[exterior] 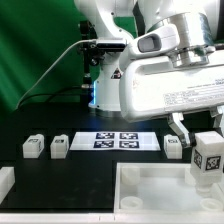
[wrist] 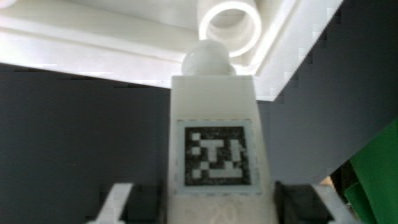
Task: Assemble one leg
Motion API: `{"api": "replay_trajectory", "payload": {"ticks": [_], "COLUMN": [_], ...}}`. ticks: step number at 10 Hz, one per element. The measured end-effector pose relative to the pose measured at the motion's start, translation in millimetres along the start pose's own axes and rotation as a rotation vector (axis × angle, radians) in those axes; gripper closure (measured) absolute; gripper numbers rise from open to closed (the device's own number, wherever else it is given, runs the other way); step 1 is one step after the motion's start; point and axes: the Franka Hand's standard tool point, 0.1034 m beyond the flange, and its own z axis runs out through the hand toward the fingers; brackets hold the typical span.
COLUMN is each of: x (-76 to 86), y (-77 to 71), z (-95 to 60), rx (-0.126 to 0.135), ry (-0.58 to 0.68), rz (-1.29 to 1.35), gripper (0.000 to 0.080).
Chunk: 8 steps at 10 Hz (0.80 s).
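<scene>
Starting at the exterior view's left, a white part [exterior: 5, 181], cut off by the frame, lies at the front left corner of the black table [exterior: 90, 162]. Behind it, two loose legs stand side by side with a small gap: the first loose leg [exterior: 33, 147], then the second loose leg [exterior: 60, 146]. Next comes the marker board [exterior: 117, 141], lying flat near the middle of the table. A third loose leg [exterior: 173, 147] stands just beyond the board's right end. Along the front edge lies a big white panel [exterior: 150, 192] with raised rims.

Farthest right, the claw [exterior: 205, 135] pinches the held leg [exterior: 208, 158] upright over the panel's right side, its tag facing the camera. In the wrist view, the claw [wrist: 210, 205] has its fingers [wrist: 121, 205] pressed against both sides of the held leg [wrist: 217, 130]. The leg's rounded tip points at a round socket [wrist: 228, 20] in the panel; whether they touch cannot be told.
</scene>
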Motion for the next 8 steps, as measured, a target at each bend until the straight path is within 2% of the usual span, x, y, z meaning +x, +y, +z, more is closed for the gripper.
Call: {"api": "replay_trajectory", "payload": {"ticks": [3,8], "x": [-8.8,-15.8], "y": [-7.5,-9.2], "z": [11.6,20.0], "rx": [0.006,0.001], "ry": [-0.007,0.000], "rz": [-0.003,-0.001], "gripper": [0.0508,0.0508]}}
